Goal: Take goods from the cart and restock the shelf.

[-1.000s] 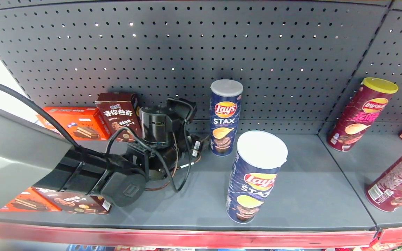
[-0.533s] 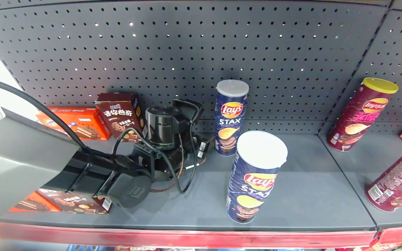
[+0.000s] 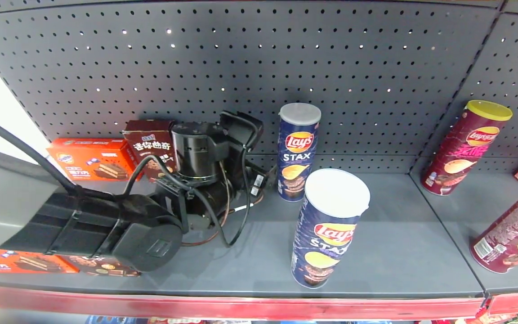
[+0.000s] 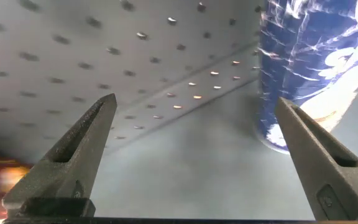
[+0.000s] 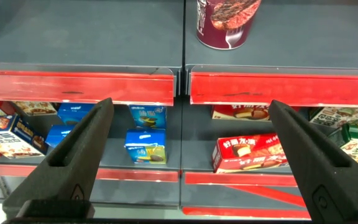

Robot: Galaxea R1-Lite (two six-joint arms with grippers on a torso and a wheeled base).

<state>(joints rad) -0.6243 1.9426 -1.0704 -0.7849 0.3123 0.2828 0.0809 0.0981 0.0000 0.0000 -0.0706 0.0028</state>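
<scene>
**Left wrist lifted, far can nudged right and let go**

Over the last second the far blue can (image 3: 297, 153) has shifted a little right and the left arm's wrist has risen.

Nearest, the smooth grey metal shelf (image 3: 398, 243) ends in a glossy red rail (image 3: 241, 308). Flat cardboard boxes (image 3: 16, 263) lie at its left front. The near blue can (image 3: 326, 229), a printed tube with a white plastic lid, stands upright mid-shelf.

Behind it the left gripper (image 4: 194, 102) has its jaws spread wide and empty. The far blue can stands just beside one finger, close to the perforated back panel (image 3: 286, 54).

The right gripper (image 5: 190, 104) is also spread and empty, in front of lower shelves.

Two cans look placed. Bare shelf between them and the maroon can (image 3: 463, 148) suggests more restocking ahead.
</scene>
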